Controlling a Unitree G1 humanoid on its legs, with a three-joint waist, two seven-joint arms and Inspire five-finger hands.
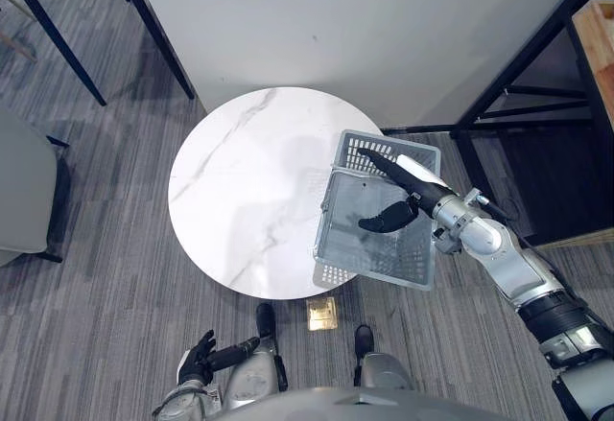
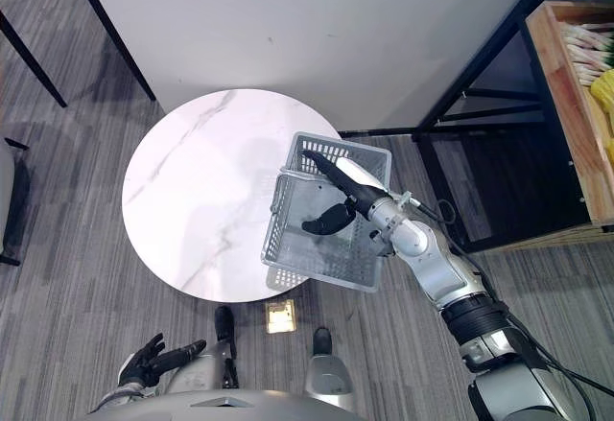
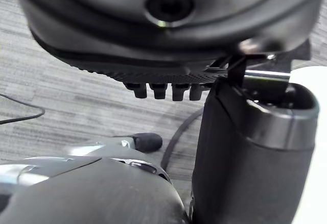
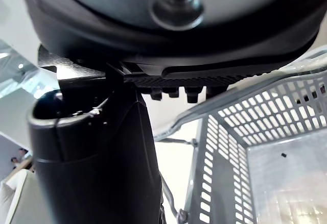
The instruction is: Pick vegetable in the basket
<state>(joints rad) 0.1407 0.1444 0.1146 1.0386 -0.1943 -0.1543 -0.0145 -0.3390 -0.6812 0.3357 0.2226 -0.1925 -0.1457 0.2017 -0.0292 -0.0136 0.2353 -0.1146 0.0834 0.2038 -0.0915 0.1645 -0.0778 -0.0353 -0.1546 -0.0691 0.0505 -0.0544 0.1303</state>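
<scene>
Fig.: Overhead of work area. Floor is grey striped carpet (image 1: 96, 277) with a brass floor plate (image 1: 321, 314) set in it, near the bench's front edge. The bench (image 1: 240, 181) is round, w/ a smooth white marble-look top and faint grey veins. Behind it is a pale wall, with a table (image 1: 365, 28) on thin black legs at back left. A black frame rack (image 1: 537, 105) stands at right, and a grey chair (image 1: 19, 191) at far left.

The basket (image 1: 384, 263) is grey plastic and rectangular, w/ perforated lattice walls. It overhangs the bench's right edge and looks tilted; cannot tell if it rests on the top or is lifted. A wooden crate (image 2: 576, 114) at far right, well apart from the basket, holds pale stalks (image 2: 590, 42), prob. the vegetables, and a yellow item (image 2: 604, 90).

The right hand (image 1: 411, 196) reaches in over the basket. Its fingers (image 1: 374, 160) are straight, pointing to the far rim, and the thumb (image 1: 384, 220) is spread wide above the basket, gripping nothing visible. The left hand (image 1: 197, 356) hangs low at lower left over the carpet, relaxed and holding nothing.
</scene>
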